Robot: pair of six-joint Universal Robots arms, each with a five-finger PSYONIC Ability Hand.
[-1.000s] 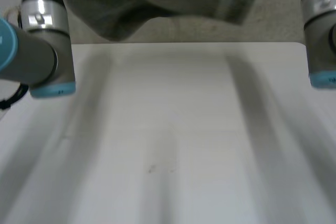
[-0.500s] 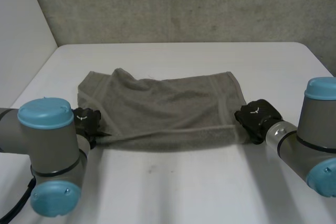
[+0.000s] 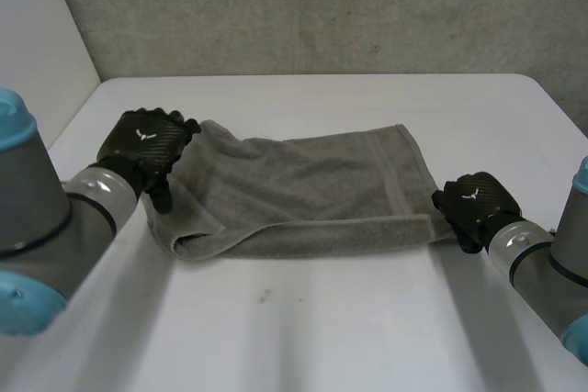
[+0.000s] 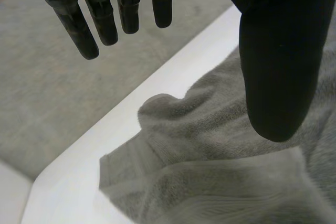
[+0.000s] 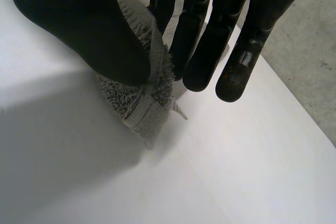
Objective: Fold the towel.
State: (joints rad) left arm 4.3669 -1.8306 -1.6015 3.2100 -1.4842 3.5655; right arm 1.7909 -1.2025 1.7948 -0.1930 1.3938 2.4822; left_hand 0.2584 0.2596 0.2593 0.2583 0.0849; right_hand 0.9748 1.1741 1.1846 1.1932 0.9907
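Observation:
The grey towel (image 3: pixel 303 190) lies folded over on the white table (image 3: pixel 322 337), its fold running along the near side. My left hand (image 3: pixel 147 144) hovers over the towel's left end, open, fingers (image 4: pixel 100 14) straight and well apart from the thumb (image 4: pixel 278 66), with nothing between them. Beneath it the towel's rumpled left corner (image 4: pixel 173 145) rests on the table. My right hand (image 3: pixel 473 208) sits at the towel's near right corner. There its thumb and fingers (image 5: pixel 199 51) pinch the hemmed corner (image 5: pixel 149 103) just above the table.
My left arm (image 3: pixel 37 227) fills the near left side and my right arm (image 3: pixel 551 273) the near right. The table's far edge (image 3: pixel 322 77) meets grey floor, with a pale wall (image 3: pixel 37 43) at the far left.
The towel was held up high a second ago and has come down flat onto the table. My left hand has let go of its corner and lifted away; the right still pinches.

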